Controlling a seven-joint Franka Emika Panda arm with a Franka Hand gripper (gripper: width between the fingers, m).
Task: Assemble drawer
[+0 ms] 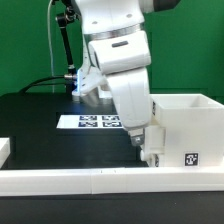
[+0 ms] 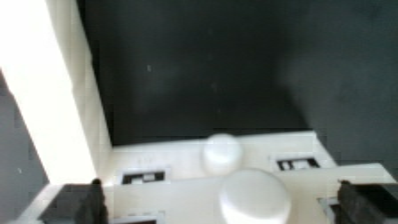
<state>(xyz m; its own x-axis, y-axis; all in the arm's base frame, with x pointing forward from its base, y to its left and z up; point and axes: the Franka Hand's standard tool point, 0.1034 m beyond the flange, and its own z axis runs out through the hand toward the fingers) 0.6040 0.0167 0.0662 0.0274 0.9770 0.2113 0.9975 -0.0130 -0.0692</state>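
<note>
The tall white housing [image 1: 186, 128] stands at the exterior view's right, with a tag [image 1: 192, 157] on its front. My gripper [image 1: 151, 153] hangs low at the housing's left corner, just behind the front bar. In the wrist view a white tagged drawer part [image 2: 178, 180] with two rounded knobs lies under the gripper [image 2: 217, 202]. The nearer knob [image 2: 258, 196] sits between the dark fingers [image 2: 71, 203], and the farther knob [image 2: 221, 150] lies beyond it. The jaws stand wide apart and touch neither knob. The arm partly hides this part in the exterior view.
The marker board [image 1: 100, 122] lies on the black table behind the arm. A long low white border bar [image 1: 90, 181] runs along the front, and another bar end [image 1: 5, 148] is at the left. A long white wall [image 2: 50, 100] runs beside the gripper in the wrist view.
</note>
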